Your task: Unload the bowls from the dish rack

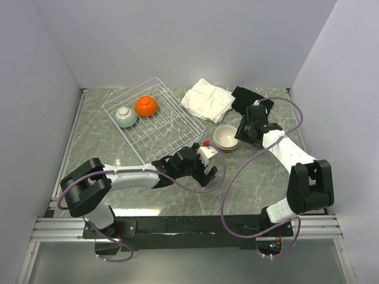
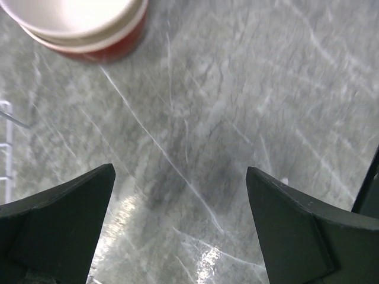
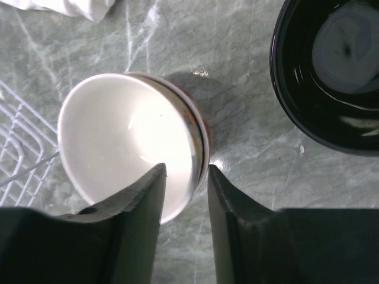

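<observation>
Unloading, placing step. The nested stack of cream-lined ceramic bowls (image 3: 118, 136), red-sided at the bottom, sits on the grey marbled table (image 2: 237, 89) just beside the white wire dish rack (image 1: 169, 127); a glossy dark brown bowl (image 3: 331, 71) stands near it. The right gripper (image 3: 186, 171) straddles the stack's rim, jaws part-open, cream showing between inner finger and rim, so it appears to hold nothing. The left gripper (image 2: 180, 171) hangs wide open and empty over bare table. A round orange bowl (image 1: 146, 106) and a pale blue-green bowl (image 1: 125, 117) lie in the rack; judged next: lift the right arm clear without tipping the stack, then reach for these.
</observation>
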Available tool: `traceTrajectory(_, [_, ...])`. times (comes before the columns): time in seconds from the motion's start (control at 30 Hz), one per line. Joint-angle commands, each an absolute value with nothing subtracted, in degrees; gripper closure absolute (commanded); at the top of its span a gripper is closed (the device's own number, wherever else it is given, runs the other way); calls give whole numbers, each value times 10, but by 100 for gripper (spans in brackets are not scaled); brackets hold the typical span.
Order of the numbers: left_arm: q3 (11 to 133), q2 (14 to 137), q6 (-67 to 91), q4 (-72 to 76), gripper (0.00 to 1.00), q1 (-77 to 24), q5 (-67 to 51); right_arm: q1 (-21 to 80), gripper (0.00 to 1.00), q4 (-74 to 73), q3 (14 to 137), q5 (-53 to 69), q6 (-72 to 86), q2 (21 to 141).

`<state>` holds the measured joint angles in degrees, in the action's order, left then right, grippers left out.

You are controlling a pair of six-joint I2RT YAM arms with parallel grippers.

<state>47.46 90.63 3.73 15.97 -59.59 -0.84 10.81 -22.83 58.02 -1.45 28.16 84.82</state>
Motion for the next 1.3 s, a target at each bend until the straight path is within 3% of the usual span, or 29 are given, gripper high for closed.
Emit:
traceTrajectory(0.0, [517,852,57,153,1,-581,-11,104,49,-257,626,-14,281,776])
traceTrajectory(0.17, [548,823,54,111,1,-548,18,104,35,-273,647,-32,265,712])
traceTrajectory(0.33, [584,793,28,51,1,-488,90,105,29,-252,635,-52,249,636])
traceTrajectory(0.57, [647,818,-63,-36,1,-378,236,105,0,-163,549,-55,211,495])
traceTrajectory(0.8, [724,874,-98,-88,1,-266,297,105,0,-135,500,-59,183,428])
traceTrajectory(1.27, [846,1066,-204,-145,0,-181,347,105,0,-163,471,-26,171,398])
